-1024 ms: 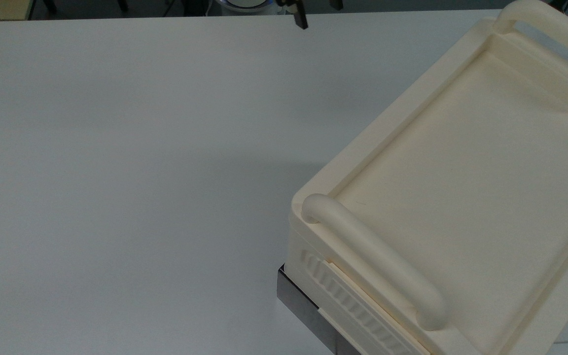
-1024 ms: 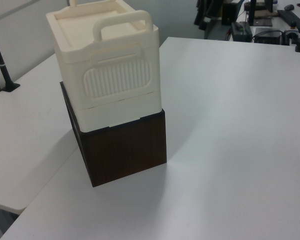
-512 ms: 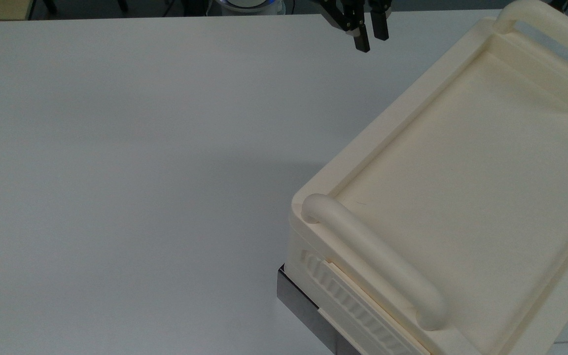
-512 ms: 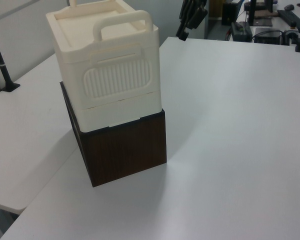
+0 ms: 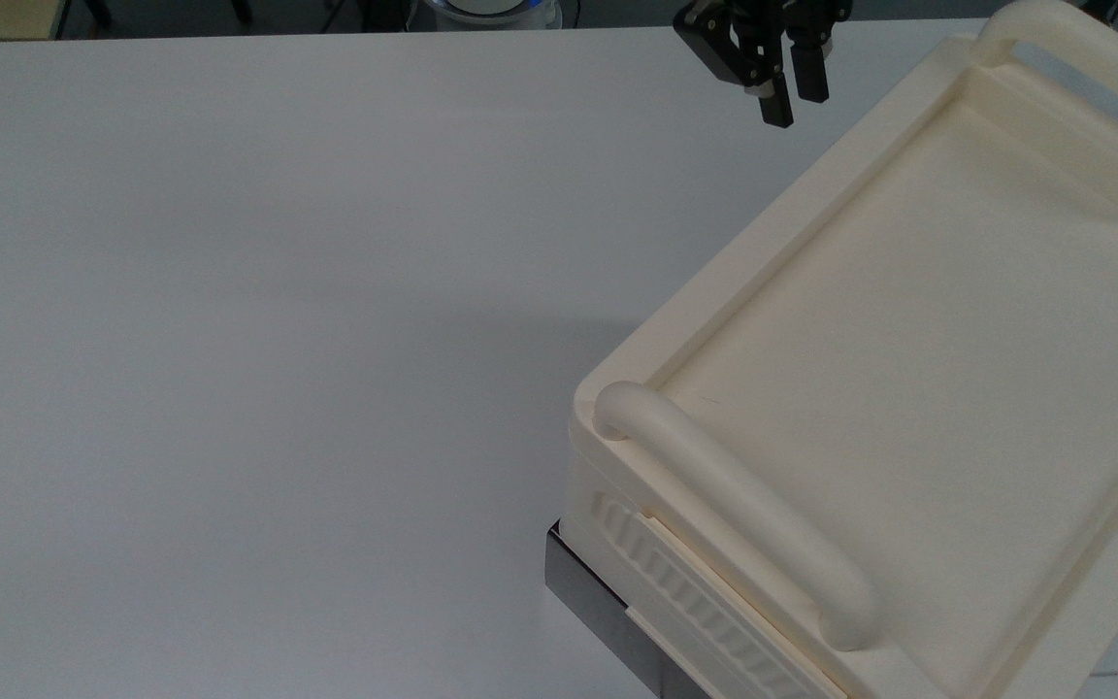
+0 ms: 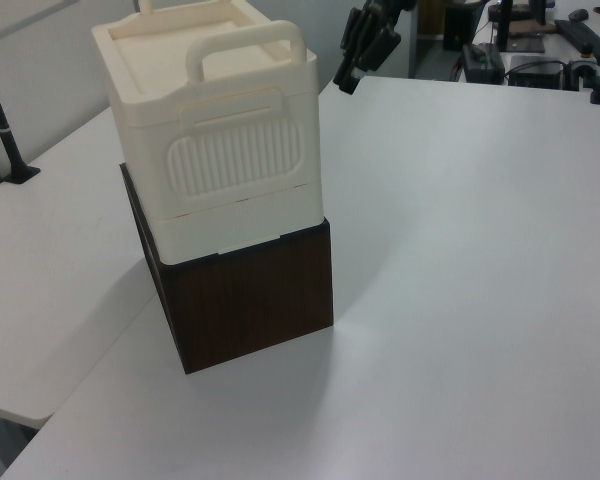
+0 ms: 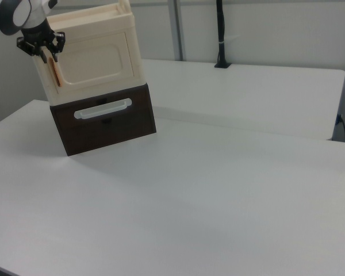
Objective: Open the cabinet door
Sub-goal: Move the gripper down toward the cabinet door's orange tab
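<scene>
Two black fingers slightly apart on the tool (image 5: 792,109), gripping nothing, hovering above the counter (image 5: 278,291). Cabinet door (image 7: 95,60) shut, copper handle (image 7: 55,71) just below the tool in the right view.

Cream cabinet door (image 7: 98,62) shut flush, orange handle (image 7: 55,73) upright.

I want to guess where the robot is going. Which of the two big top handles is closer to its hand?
The far handle, at the top view's upper right. The hand hangs just beside that end; the other handle sits above the ribbed front.
</scene>
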Controlling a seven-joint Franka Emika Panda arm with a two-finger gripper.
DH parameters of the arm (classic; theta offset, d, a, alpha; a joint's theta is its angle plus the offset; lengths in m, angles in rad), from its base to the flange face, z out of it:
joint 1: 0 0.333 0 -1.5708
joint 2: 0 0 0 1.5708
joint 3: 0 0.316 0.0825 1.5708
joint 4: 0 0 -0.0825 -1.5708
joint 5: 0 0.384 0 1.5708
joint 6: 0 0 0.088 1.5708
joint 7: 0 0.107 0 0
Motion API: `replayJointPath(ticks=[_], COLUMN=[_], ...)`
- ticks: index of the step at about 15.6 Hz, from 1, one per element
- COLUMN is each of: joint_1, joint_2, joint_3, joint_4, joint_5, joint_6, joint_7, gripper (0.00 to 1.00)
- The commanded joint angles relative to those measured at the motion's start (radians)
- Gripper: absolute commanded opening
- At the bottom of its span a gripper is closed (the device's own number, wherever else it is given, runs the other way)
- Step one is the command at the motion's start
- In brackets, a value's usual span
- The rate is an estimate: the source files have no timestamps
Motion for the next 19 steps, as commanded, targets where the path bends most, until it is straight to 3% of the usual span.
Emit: replayJointPath(ticks=[1,19], joint_1=[0.024,0.058], joint_2=[0.019,0.074], joint_3=[0.000,0.002], joint_4=[-0.003,0.000], joint_5=[-0.023,-0.057], joint_6=[0.051,0.169], joint_7=[0.022,0.063], gripper=[0.31,0.31])
